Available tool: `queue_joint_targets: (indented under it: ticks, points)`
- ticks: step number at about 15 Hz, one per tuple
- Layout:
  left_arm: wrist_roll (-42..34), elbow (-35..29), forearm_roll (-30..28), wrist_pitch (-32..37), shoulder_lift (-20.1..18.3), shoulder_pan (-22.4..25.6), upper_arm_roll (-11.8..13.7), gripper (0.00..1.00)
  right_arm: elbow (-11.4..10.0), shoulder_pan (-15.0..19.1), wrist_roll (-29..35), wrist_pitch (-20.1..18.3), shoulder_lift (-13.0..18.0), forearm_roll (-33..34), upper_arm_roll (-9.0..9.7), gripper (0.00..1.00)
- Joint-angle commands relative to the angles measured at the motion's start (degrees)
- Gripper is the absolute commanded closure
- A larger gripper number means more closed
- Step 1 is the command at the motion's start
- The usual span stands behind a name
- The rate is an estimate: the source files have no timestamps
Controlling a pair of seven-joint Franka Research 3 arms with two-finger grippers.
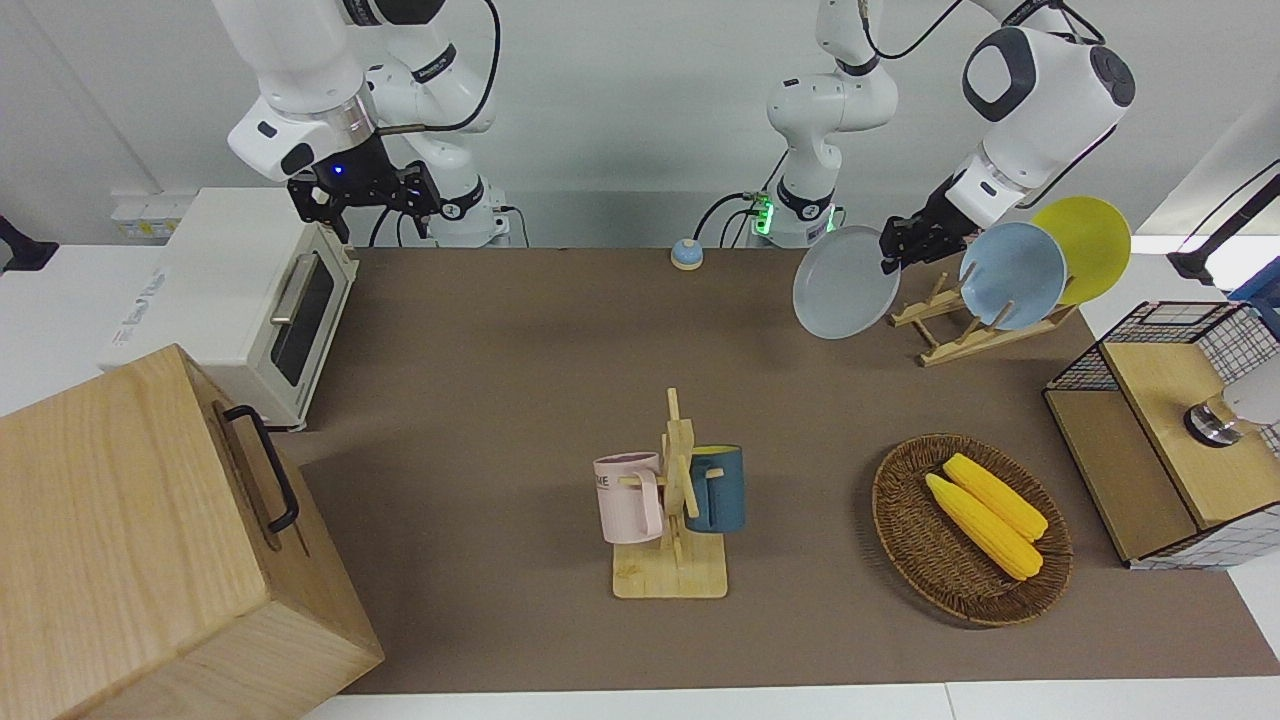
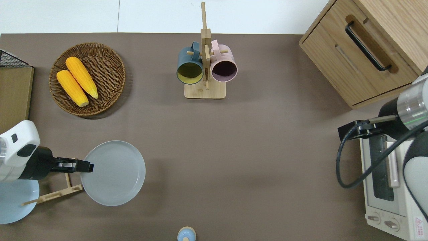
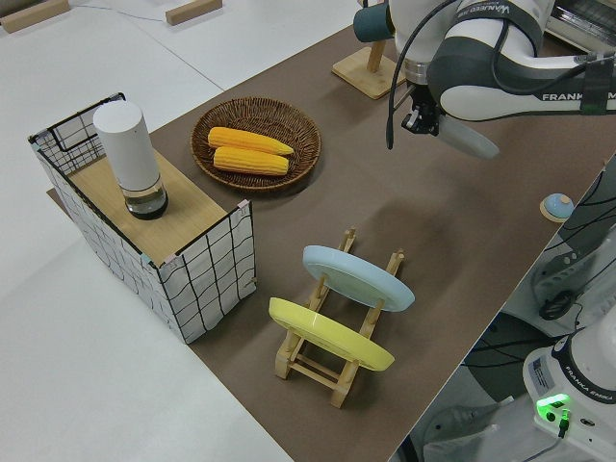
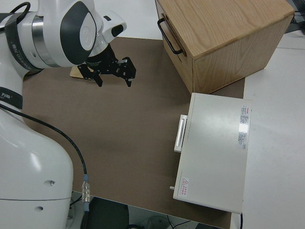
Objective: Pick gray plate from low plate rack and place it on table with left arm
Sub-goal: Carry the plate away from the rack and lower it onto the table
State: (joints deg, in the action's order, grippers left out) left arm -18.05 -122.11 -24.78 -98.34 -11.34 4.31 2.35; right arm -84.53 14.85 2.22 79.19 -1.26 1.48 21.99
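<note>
A wooden mug stand (image 2: 204,67) holds a dark blue mug (image 2: 189,68) and a pink mug (image 2: 224,67). Toward the left arm's end from the stand sits a wicker basket (image 2: 110,57) with two corn cobs (image 2: 77,81). Toward the other end stand a wooden cabinet (image 2: 364,50) and, nearer the robots, a white toaster oven (image 2: 388,187).

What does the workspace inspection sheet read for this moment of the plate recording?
Surface: brown table, nothing spilled.
Job's things: gray plate held tilted in the air beside the low plate rack, over bare table.
Clutter: blue plate and yellow plate on the rack; basket with two corn cobs; mug stand with two mugs; toaster oven; wooden drawer box; wire crate; small bell.
Grippers: left gripper shut on the plate's rim; right gripper open, parked.
Cables: black cable looping off the right arm.
Surroundings: white side tables, pale wall behind the robots.
</note>
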Motion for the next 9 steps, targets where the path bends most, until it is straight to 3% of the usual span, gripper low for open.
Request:
queue_joint_targets:
  ticks: [1,9]
  points:
    - [-5.7,-1.9,-2.3,-2.5,2.4,0.7,0.2,0.88,0.4,1.3,0.7,-0.6,0.1,0.4,1.21,0.017]
    - [-11.0,-7.2,-3.8,-9.3,6.9,0.6,0.2,0.88,0.4,1.3,0.7,-0.6,0.1,0.4,1.21,0.017]
